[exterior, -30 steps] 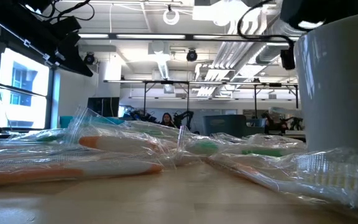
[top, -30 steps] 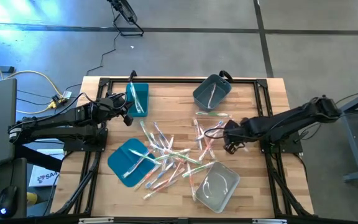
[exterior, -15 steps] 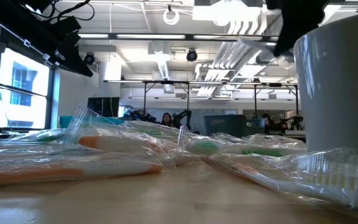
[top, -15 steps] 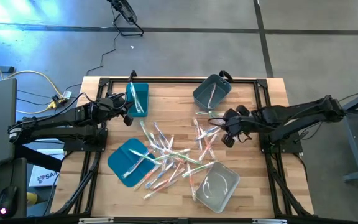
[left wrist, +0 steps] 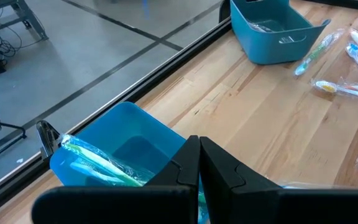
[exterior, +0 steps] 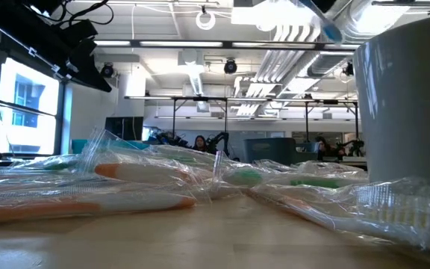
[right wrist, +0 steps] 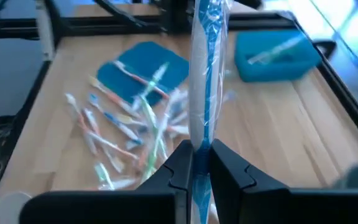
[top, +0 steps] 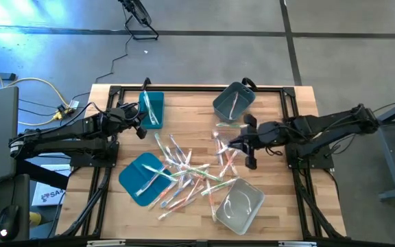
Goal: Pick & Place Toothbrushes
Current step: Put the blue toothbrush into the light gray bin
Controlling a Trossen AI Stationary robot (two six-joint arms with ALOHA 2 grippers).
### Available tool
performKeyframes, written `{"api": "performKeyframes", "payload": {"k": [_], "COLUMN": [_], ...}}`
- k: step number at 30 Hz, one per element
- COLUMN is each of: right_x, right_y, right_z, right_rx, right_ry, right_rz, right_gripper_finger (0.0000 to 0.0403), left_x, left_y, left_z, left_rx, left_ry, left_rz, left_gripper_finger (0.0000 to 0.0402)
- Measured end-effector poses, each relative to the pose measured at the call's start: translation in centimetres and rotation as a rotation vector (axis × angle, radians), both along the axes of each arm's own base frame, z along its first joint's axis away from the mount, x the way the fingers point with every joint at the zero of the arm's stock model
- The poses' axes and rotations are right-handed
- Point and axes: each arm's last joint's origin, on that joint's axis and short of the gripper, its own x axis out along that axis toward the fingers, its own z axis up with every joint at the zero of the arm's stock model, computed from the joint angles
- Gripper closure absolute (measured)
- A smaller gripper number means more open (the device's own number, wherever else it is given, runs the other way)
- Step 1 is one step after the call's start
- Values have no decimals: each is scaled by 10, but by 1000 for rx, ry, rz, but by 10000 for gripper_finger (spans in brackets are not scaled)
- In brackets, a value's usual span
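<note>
R gripper (top: 242, 143) sits just right of surface centre, jaws clamped on 1 blue wrapped toothbrush (right wrist: 201, 74). L gripper (top: 141, 122) waits at 10 o'clock beside the teal bin (top: 152, 108), jaws closed, empty. Remaining toothbrushes (top: 184, 171) lie piled at centre. They look light and stiff, but the crinkly wrap is probably slippery, so mid-handle is the best grip. No readable labels.

glossy clear-wrapped toothbrushes (top: 184, 171) on matt wooden table (top: 184, 113)
</note>
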Motion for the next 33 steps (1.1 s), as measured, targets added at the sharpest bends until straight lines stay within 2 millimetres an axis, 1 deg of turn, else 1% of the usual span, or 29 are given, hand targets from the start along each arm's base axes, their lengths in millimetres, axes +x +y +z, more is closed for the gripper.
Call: {"api": "performKeyframes", "payload": {"k": [3,6,11,20,28,33], "right_x": [3,3,9,32,44,49], "right_y": [8,16,28,50,65,75], "right_z": [1,1,-8,-43,-77,-93], "right_rx": [23,74,144,291,306,328], "right_ry": [-33,-28,17,221,404,479], "right_rz": [33,62,100,213,272,256], "right_gripper_finger": [376,376,376,376,376,376], "left_x": [0,0,0,-1,-2,-2], "left_y": [0,0,0,0,-1,-1], "left_z": [0,0,-1,-3,-4,-4], "left_rx": [0,0,-5,-11,-16,-16], "left_ry": [0,0,10,27,47,48], "left_rz": [0,0,0,1,1,1], "left_gripper_finger": [396,396,396,396,396,396]}}
